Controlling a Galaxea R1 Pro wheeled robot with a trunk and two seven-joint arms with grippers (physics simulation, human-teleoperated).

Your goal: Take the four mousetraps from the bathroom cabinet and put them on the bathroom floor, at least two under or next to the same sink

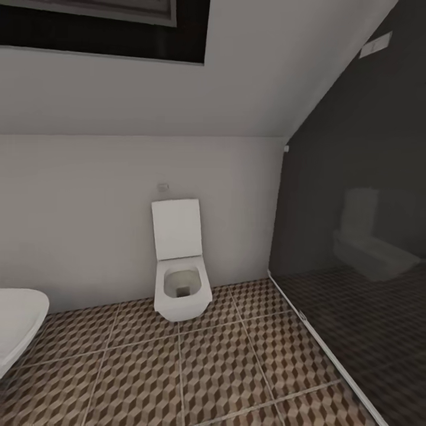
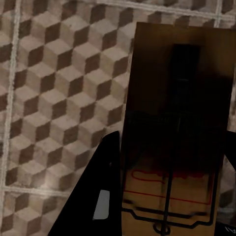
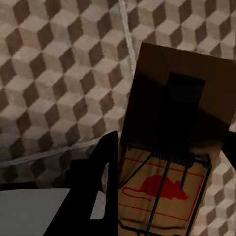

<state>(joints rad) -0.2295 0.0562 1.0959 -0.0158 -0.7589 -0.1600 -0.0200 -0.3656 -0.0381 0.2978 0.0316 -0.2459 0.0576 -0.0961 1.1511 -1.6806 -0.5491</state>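
Observation:
In the left wrist view a tan mousetrap [image 2: 179, 98] with dark wire and red print sits between the black fingers [image 2: 101, 177] of my left gripper [image 2: 167, 196], which is shut on it above the cube-patterned bathroom floor [image 2: 54, 98]. In the right wrist view my right gripper [image 3: 167, 196] is shut on a second mousetrap [image 3: 182, 108] with a red mouse picture, also above the tiled floor [image 3: 59, 73]. The cabinet is out of view, and the edge of the sink shows at lower left.
A white wall-hung toilet [image 1: 179, 272] with its lid up stands against the white back wall. A dark glass partition [image 1: 355, 236] closes the right side. A rounded white fixture edge [image 1: 18, 322] juts in at lower left. Tiled floor [image 1: 207, 367] spreads in front.

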